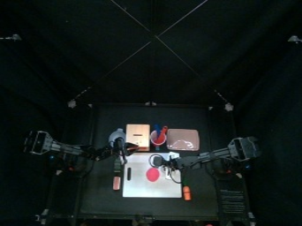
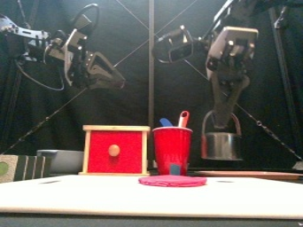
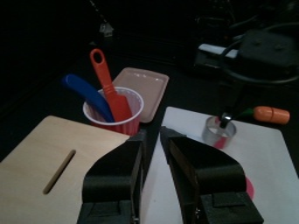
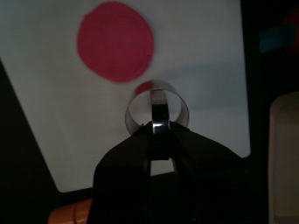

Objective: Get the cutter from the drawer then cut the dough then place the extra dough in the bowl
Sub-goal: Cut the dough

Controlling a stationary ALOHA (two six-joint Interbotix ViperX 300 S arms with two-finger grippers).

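One of three steps looks done from my remote station: the round metal cutter (image 2: 219, 144) is out of the drawer and hangs from the right gripper (image 4: 156, 129), whose jaws are clamped on its wire handle. I read it as held just above the white cutting board (image 1: 136, 190), beside the red dough disc (image 4: 117, 39) and not over it. The dough lies flat and whole on the board, with no cut line I can see, so the cutting is not yet done, and after that the extra dough has to go into the bowl. I can pick out the grey bowl just left of the wooden box in these views. The wooden box (image 3: 70, 153) stands behind the board, and its red drawer front (image 2: 115, 152) looks flush from the front, which I take to mean the drawer is closed. The left gripper (image 3: 155, 144) hovers near the box and the red cup (image 2: 173, 146) that holds the blue and red toy knives. Its jaws are drawn nearly together and carry nothing. The pink tray (image 3: 149, 83) lies beside the cup, and an orange toy (image 3: 271, 115) sits at the board's far side. My judgement is that the next move calls for centring the cutter over the disc before pressing down.
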